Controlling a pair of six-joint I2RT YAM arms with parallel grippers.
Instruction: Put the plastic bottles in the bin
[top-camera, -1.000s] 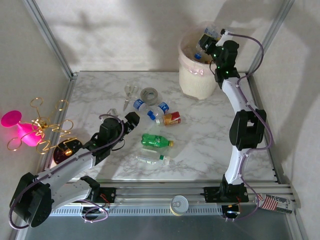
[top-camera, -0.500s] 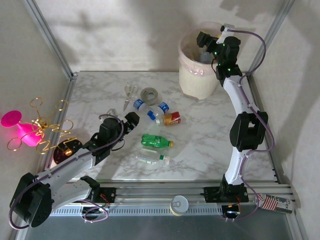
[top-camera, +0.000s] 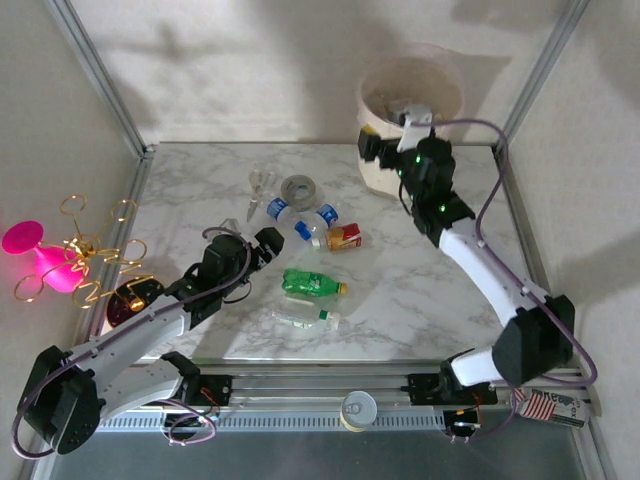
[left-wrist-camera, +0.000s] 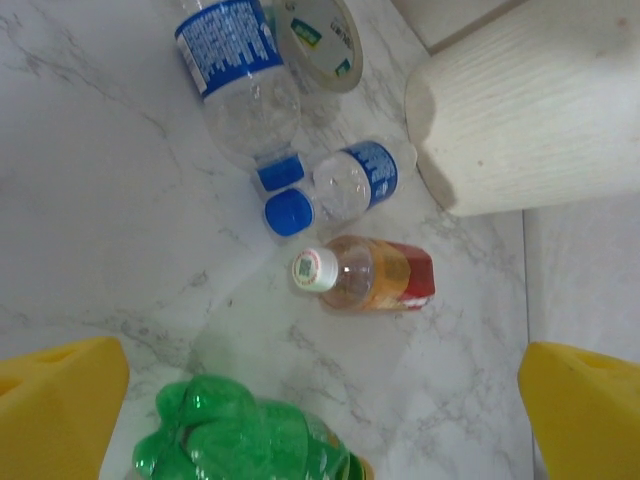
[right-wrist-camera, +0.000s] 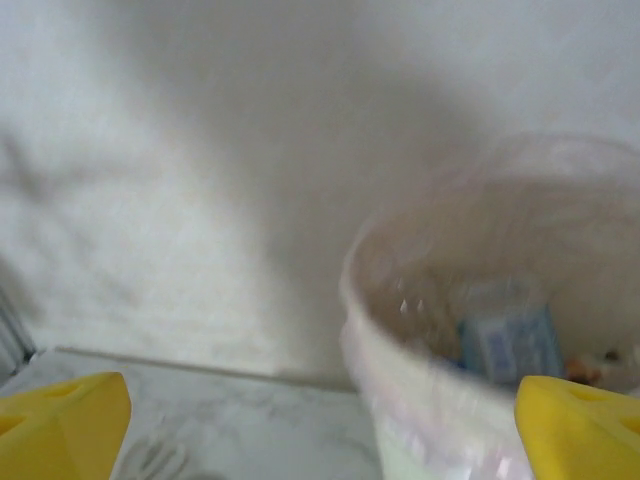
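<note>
**Right gripper** (top-camera: 370, 150): the unit is hovering above the bench (top-camera: 430, 280), just in front of the bin (top-camera: 448, 80), at the 7 o'clock side of the bin in the top view. Its yellow fingers (right-wrist-camera: 60, 420) are standing wide apart and are gripping nothing. In the right wrist view the bagged rim of the bin is showing at 3 o'clock. A blurred bottle with a blue label (right-wrist-camera: 505, 340) is lying inside the bin.

**Left gripper** (top-camera: 268, 243): the unit is hanging low over the bench with its fingers spread wide and nothing between them.

Outward from the left gripper in the top view:
- The green bottle (top-camera: 312, 283) is lying on its side at 4 o'clock, near but apart.
- The orange-labelled bottle (top-camera: 343, 237) is lying at 3 o'clock.
- The small blue-capped bottle (top-camera: 318, 220) and the large blue-labelled bottle (top-camera: 283, 211) are lying at 1 to 2 o'clock, caps just beside each other.
- The tape roll (top-camera: 299, 189) is lying just beyond the large blue-labelled bottle, with the scissors (top-camera: 258, 185) beside it at 9 o'clock.
- The clear bottle (top-camera: 300, 318) is lying at 5 o'clock, near the front edge of the bench.
- The bin is standing well apart at 2 o'clock, at the far right corner.
</note>
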